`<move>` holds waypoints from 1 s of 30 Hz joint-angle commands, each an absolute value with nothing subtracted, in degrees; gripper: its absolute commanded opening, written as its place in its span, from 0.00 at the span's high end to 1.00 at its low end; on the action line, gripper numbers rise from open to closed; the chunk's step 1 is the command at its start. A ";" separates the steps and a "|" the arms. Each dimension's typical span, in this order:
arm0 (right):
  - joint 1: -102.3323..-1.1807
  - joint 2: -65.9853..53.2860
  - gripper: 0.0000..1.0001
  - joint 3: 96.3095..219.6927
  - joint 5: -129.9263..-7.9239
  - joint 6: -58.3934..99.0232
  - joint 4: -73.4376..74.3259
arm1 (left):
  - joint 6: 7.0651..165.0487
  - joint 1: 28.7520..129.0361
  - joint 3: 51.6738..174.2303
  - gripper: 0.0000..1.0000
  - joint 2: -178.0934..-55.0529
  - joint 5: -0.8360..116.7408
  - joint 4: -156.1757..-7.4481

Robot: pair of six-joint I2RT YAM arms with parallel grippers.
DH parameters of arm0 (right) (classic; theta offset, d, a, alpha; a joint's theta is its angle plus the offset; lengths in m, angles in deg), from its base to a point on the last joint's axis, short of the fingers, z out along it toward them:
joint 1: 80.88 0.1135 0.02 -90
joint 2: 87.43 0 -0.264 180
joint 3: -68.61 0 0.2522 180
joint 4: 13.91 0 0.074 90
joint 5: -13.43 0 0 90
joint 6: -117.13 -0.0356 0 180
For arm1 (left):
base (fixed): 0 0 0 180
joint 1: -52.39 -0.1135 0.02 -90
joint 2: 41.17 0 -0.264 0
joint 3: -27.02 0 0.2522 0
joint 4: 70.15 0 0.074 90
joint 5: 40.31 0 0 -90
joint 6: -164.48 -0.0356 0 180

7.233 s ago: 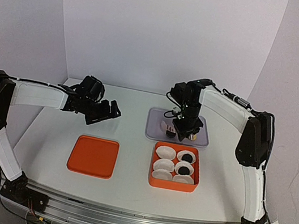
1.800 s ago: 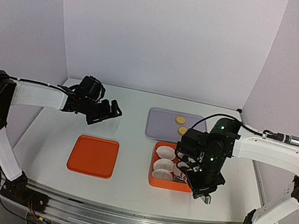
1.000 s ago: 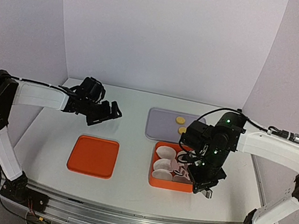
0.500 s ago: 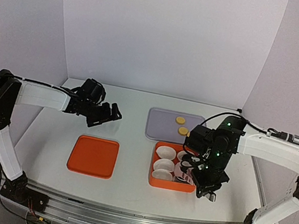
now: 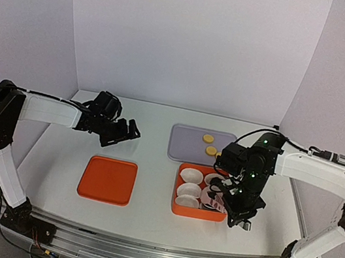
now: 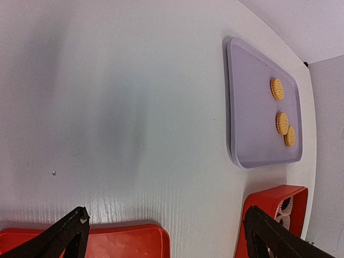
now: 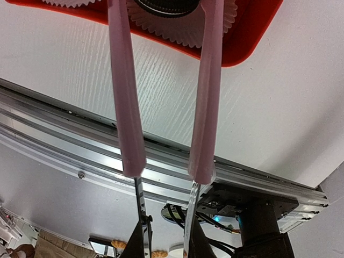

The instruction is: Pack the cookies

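Note:
My right gripper [image 5: 232, 202] hangs over the front right cell of the orange box [image 5: 176, 207]. It is shut on pink tongs [image 7: 207, 97]. The tong arms stand either side of a dark cookie [image 7: 166, 5] lying in a paper cup [image 7: 183, 29]; I cannot tell if they pinch it. Three yellow cookies [image 6: 277, 88] [image 6: 282, 123] [image 6: 290, 136] lie on the lilac tray [image 6: 252, 107]; two of them [image 5: 207, 137] [image 5: 210, 150] show clearly from above. My left gripper [image 6: 165, 215] is open and empty above the table, far left of the tray [image 5: 187, 141].
The box's left column holds three white paper cups [image 5: 189, 189] with nothing in them. An orange lid [image 5: 108, 179] lies flat to the left of the box, and its edge shows in the left wrist view [image 6: 107, 244]. The metal rail [image 7: 64, 123] runs along the near table edge.
The right arm has come from the lilac tray to the box's front right cell. The dark cookie is gone from the tray. The left arm has barely moved.

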State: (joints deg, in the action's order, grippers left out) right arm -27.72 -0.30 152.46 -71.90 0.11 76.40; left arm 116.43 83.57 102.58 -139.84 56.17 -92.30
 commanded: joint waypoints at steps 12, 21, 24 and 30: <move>-27.85 -1.34 0.75 153.34 -75.06 1.63 114.64 | 117.08 83.33 103.86 0.00 -138.56 55.27 -91.55; -27.87 -1.96 0.68 153.98 -75.98 0.86 114.66 | 117.10 83.33 104.03 0.00 -138.29 55.40 -91.56; -27.83 -2.28 0.69 154.85 -75.91 0.76 114.65 | 116.97 83.33 104.03 0.00 -138.30 55.40 -91.63; -27.86 -4.32 0.72 158.12 -74.99 0.30 114.63 | 116.63 83.31 103.87 0.00 -138.23 55.65 -91.65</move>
